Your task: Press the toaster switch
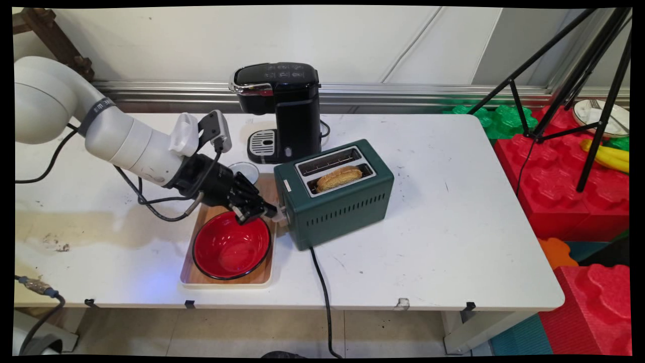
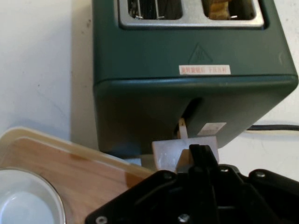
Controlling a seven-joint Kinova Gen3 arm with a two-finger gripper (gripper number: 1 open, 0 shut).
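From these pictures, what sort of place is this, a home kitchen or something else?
Probably a robot lab staged as a kitchen: a toaster and coffee machine stand on a plain white table, with a camera tripod and red foam blocks beside it.

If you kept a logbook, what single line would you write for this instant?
claw: at toaster lever | toaster: bread in one slot | red bowl: on wooden tray
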